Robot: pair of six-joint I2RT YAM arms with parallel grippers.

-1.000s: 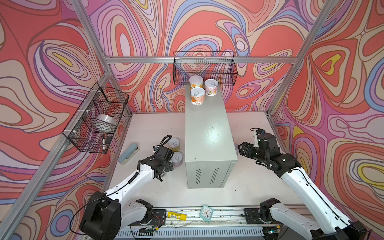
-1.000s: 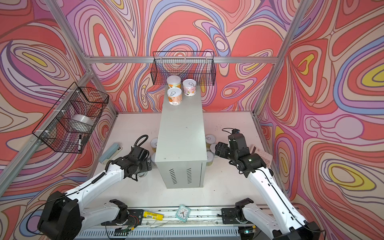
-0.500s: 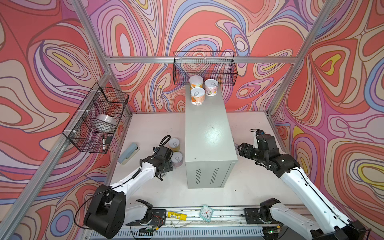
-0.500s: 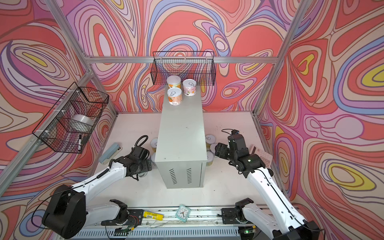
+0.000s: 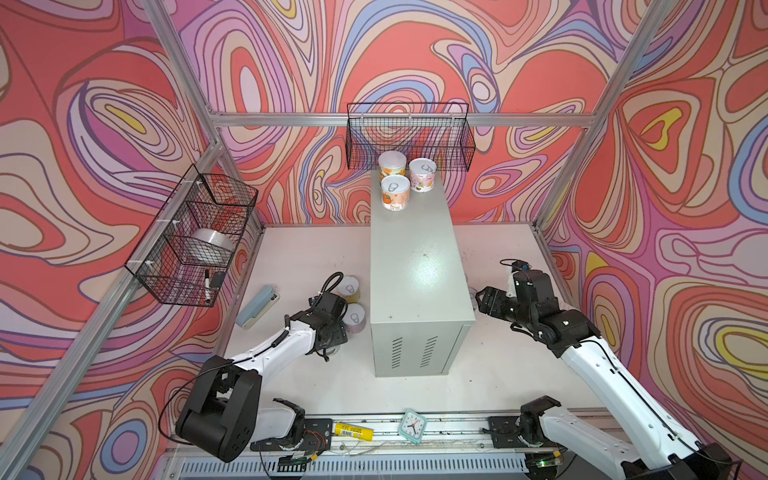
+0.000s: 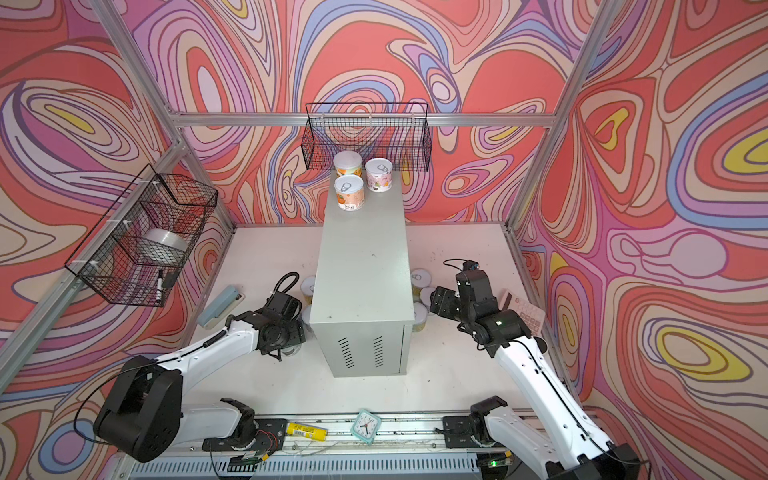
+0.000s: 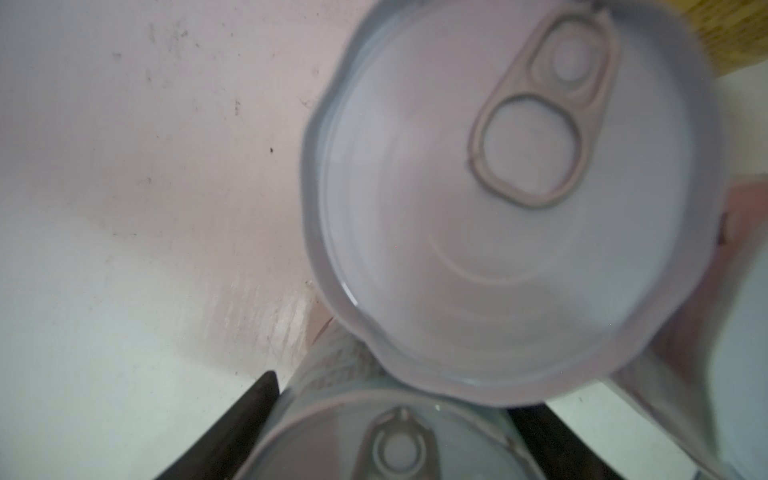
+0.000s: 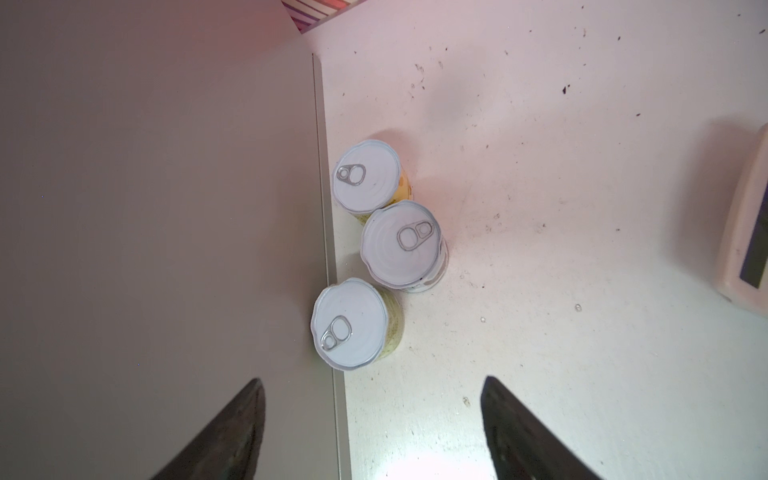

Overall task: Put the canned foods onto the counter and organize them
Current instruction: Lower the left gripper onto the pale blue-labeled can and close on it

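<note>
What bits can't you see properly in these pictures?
- Near can, left wrist view: blurred, cut off by the picture's edge; whether the left jaws grip it is unclear.
- Three cans right of the counter: almost wholly hidden behind it in a top view.
- Pen in the side basket: too small, behind mesh in both top views.

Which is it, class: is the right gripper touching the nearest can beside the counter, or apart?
Apart. The right wrist view shows the right gripper open, with both fingertips short of the nearest can and bare tabletop between them.
</note>
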